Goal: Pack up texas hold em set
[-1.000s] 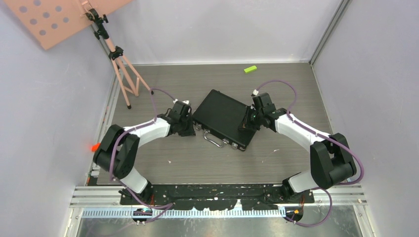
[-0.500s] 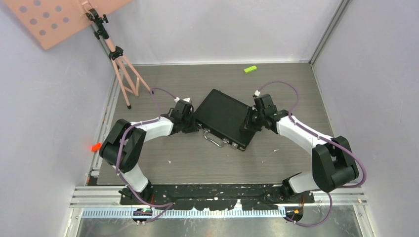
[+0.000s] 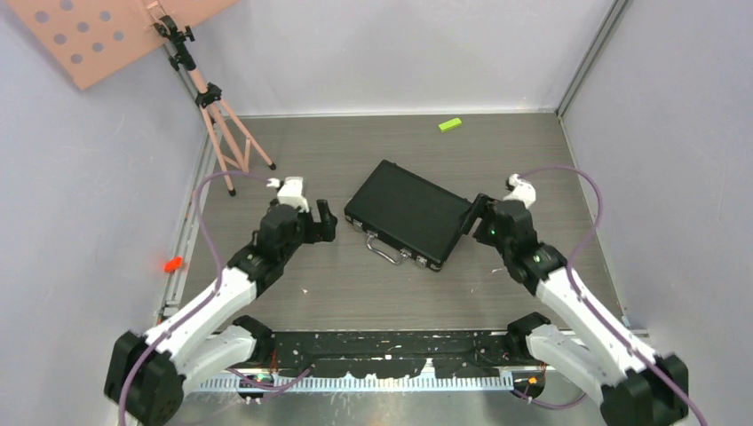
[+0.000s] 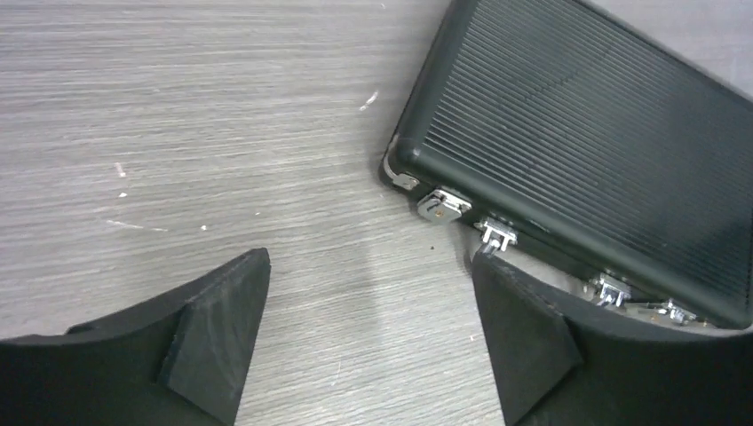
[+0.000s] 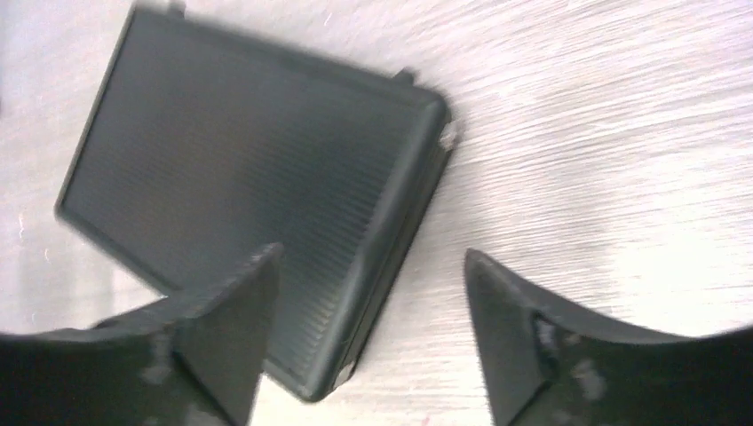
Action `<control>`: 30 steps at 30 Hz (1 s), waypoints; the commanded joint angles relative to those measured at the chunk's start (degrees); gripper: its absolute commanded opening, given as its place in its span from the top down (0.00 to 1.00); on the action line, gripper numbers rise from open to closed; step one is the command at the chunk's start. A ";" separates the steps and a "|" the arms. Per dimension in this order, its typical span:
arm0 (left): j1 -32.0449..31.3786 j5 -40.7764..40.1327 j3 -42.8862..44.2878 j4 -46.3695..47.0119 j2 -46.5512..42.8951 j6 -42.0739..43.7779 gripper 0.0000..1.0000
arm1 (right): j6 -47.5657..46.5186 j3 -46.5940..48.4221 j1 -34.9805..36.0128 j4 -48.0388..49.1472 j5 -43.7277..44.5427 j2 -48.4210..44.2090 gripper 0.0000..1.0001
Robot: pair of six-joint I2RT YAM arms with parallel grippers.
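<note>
left gripper (image 3: 321, 222) hangs open and empty at 9 o'clock of the briefcase (image 3: 404, 220), right gripper (image 3: 477, 213) open and empty by its 3 o'clock corner. case lies shut mid-table, nothing from the set loose that i can see, so packing looks basically done. can't tell if the latches (image 4: 441, 206) are snapped.

Robot lab cell: white enclosure walls (image 3: 400, 53) (aluminium framing), tripod (image 3: 217, 115).

**Hidden and cropped: lid shut**

Left wrist: briefcase (image 4: 586, 133) runs off frame ahead-right of the left gripper (image 4: 368, 333). Its latched front edge passes behind the finger on that side.
Right wrist: view blurred. Briefcase's near edge is partly covered by the right gripper's (image 5: 364, 302) left-hand finger.
Interior unseen.
</note>
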 commanded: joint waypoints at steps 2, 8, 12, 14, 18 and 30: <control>0.05 -16.46 -12.25 17.41 -12.05 9.65 0.04 | -6.06 -17.29 0.04 24.54 21.38 -14.55 0.02; 1.10 -24.94 -19.88 33.44 -11.41 27.93 0.00 | -28.40 -22.59 0.02 45.46 24.69 -11.53 0.00; 7.27 -26.59 -20.88 43.25 0.67 29.59 0.00 | -32.01 -23.37 -2.43 57.17 28.13 -2.81 0.00; 11.83 -22.29 -22.23 48.34 5.41 26.72 0.00 | -31.10 -25.55 -6.56 63.25 24.52 0.34 0.01; 17.85 -17.11 -22.63 57.17 13.31 24.16 0.00 | -28.41 -26.46 -13.57 63.36 18.88 3.33 0.03; 25.54 -5.36 -16.79 61.91 29.70 19.80 0.00 | -24.09 -17.33 -23.15 75.75 7.81 34.85 0.17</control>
